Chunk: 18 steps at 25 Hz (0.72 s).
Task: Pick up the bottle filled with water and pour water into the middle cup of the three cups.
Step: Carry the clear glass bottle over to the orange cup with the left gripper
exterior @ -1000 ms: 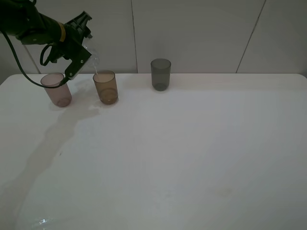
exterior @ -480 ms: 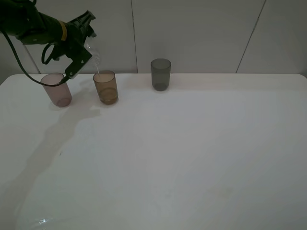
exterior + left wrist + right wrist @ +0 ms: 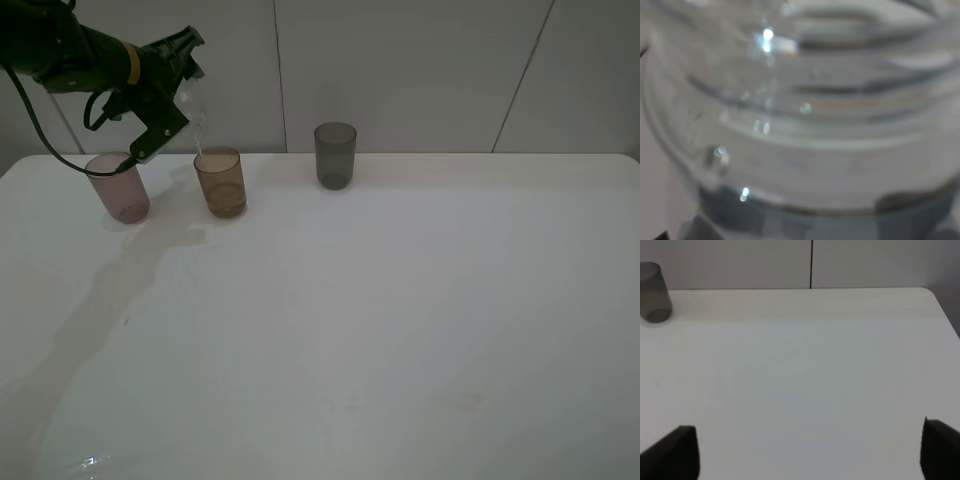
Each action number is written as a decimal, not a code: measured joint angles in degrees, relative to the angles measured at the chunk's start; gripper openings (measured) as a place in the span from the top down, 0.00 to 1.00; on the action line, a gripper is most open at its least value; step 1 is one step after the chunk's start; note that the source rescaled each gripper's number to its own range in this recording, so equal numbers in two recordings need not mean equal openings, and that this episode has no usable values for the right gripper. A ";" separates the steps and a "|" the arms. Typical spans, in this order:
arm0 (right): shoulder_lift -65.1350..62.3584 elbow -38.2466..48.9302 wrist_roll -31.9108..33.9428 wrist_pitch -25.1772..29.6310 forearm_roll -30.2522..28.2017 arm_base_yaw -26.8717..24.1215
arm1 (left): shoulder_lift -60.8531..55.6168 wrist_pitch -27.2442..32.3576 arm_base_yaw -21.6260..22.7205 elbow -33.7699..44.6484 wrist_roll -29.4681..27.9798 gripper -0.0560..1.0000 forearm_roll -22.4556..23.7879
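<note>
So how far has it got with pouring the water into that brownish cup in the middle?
Done: the left gripper has picked up the small clear plastic bottle. In hand: the bottle is held tilted, neck above the translucent amber-brown tumbler, so pouring looks under way. Left: finishing the pour; how full the tumbler is cannot be told.

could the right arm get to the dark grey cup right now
Probably yes. The dark grey cup stands alone on the table, well apart from the amber cup, and the right wrist view shows nothing lying between the open right end effector and it.
</note>
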 joint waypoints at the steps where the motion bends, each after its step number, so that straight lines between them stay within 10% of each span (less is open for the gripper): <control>1: 0.00 0.00 0.00 0.00 0.00 0.00 | 0.00 -0.22 0.00 0.00 0.05 0.94 0.00; 18: 0.00 0.00 0.00 0.00 0.00 0.00 | 0.00 -0.70 -0.29 0.00 0.15 0.94 -1.38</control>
